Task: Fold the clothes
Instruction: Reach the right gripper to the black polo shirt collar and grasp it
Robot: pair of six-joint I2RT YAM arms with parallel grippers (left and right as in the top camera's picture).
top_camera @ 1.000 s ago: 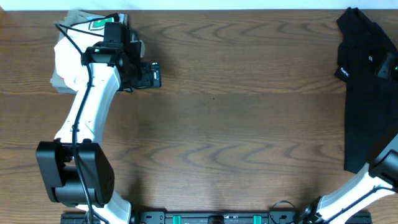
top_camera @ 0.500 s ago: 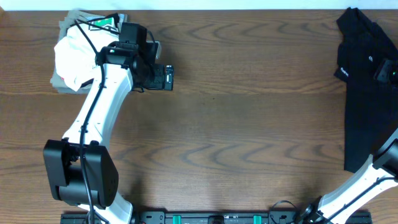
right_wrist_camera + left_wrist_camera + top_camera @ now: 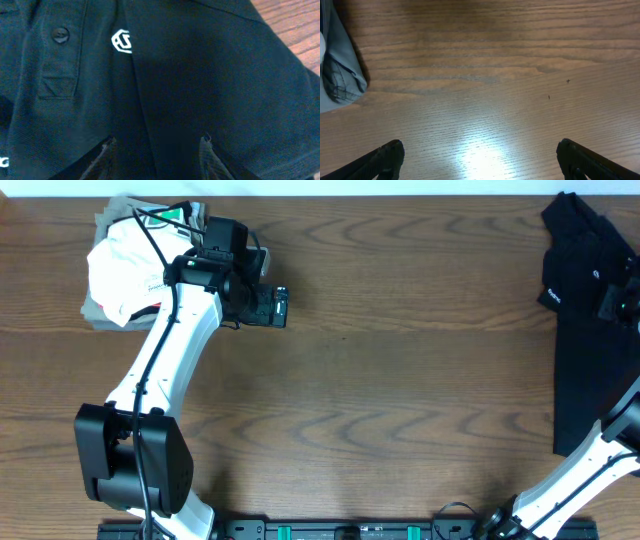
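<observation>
A pile of folded clothes, white and grey (image 3: 120,265), lies at the table's back left; its grey edge shows in the left wrist view (image 3: 340,75). A black polo shirt (image 3: 585,330) lies along the right edge, with a white logo and button (image 3: 122,41) in the right wrist view. My left gripper (image 3: 280,307) is open and empty over bare wood, to the right of the pile; its fingertips (image 3: 479,159) stand wide apart. My right gripper (image 3: 612,298) is open just over the black shirt, with a fold of fabric between its fingers (image 3: 157,152).
The wooden table (image 3: 380,400) stretches between the pile and the black shirt. The left arm's white links (image 3: 160,360) reach up from the front left. The arm bases sit along the front edge (image 3: 340,530).
My left gripper has moved right, away from the folded pile, still open. My right gripper has shifted a little over the black shirt.
</observation>
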